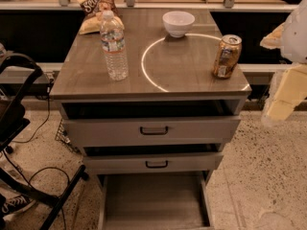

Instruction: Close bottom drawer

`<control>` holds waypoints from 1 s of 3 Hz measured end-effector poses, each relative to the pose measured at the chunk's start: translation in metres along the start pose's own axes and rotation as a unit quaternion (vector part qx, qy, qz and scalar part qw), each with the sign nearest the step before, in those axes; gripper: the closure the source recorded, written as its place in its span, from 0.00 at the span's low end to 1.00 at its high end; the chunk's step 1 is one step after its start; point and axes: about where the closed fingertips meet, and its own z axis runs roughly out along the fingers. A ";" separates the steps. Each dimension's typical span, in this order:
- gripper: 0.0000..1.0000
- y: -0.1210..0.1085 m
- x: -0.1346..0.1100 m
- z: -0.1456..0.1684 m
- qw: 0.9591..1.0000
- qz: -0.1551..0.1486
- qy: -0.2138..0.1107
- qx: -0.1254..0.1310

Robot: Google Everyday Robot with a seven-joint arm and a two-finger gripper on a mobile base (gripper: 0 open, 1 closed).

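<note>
The bottom drawer (153, 200) of the grey wood-look cabinet is pulled far out toward me. Its flat grey interior shows, and its front and handle are cut off by the lower edge of the view. Above it, the middle drawer (153, 163) and the top drawer (152, 130) each carry a dark bar handle and stand slightly out. My gripper (280, 99) shows as pale yellow-white shapes at the right edge. It is to the right of the cabinet, higher than the top drawer, and touches nothing.
On the cabinet top (182, 66) stand a water bottle (113, 44), a white bowl (178, 23), a drink can (227, 56) and a chip bag (97, 8). A black frame (19, 128) and cables (45, 171) are on the floor at the left.
</note>
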 end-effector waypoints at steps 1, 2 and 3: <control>0.00 0.000 0.000 0.000 1.000 0.000 0.000 0.000; 0.00 0.007 0.009 0.013 1.000 -0.010 0.012 0.001; 0.00 0.030 0.037 0.049 0.999 -0.030 0.027 -0.004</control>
